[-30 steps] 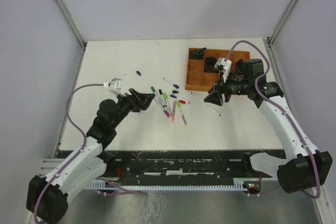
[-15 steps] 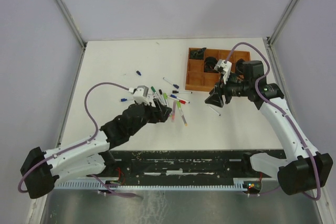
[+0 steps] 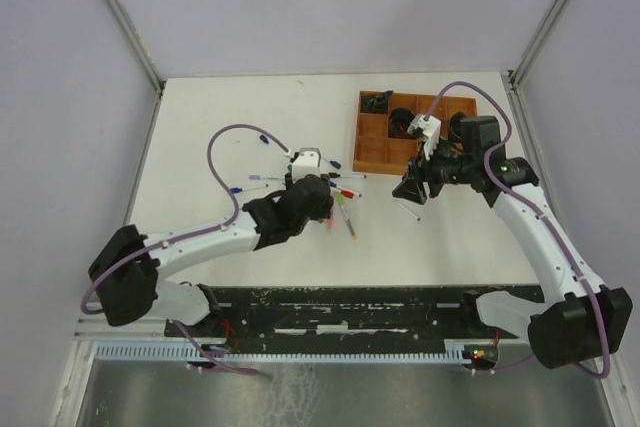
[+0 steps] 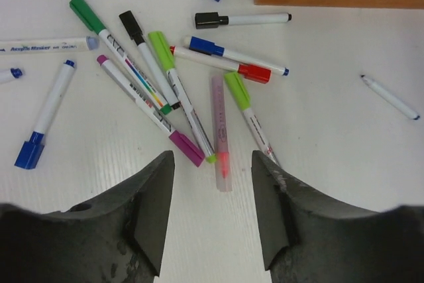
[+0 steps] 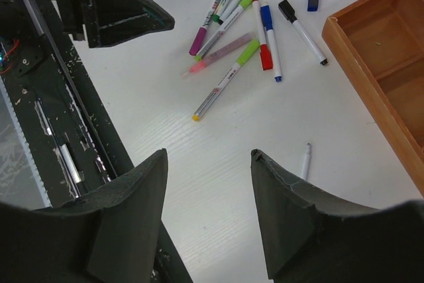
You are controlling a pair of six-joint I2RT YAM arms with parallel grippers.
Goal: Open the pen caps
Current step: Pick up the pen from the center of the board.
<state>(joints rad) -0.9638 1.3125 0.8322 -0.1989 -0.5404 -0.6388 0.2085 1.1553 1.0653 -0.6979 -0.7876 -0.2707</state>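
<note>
Several pens lie in a loose cluster (image 3: 335,197) mid-table, most with coloured pen caps on: green (image 4: 86,12), black (image 4: 130,24), lime (image 4: 161,48), blue (image 4: 205,46), red (image 4: 254,73), purple (image 4: 187,148). A pink translucent pen (image 4: 220,134) points toward my left gripper (image 4: 212,157), which hovers open just short of the cluster with nothing between its fingers. My right gripper (image 5: 209,154) also stands open and empty, above bare table to the right of the cluster (image 5: 232,38). A thin uncapped pen (image 5: 305,160) lies by its right finger.
A brown compartment tray (image 3: 372,152) with dark items stands at the back right, close behind the right gripper (image 3: 408,190). A loose blue cap (image 3: 264,137) and two more pens (image 3: 250,183) lie left of the cluster. A black rail (image 3: 350,312) runs along the near edge.
My left arm has shifted a little to the right and down by the pen cluster, and its jaws have narrowed a good deal. The right arm has barely moved.
</note>
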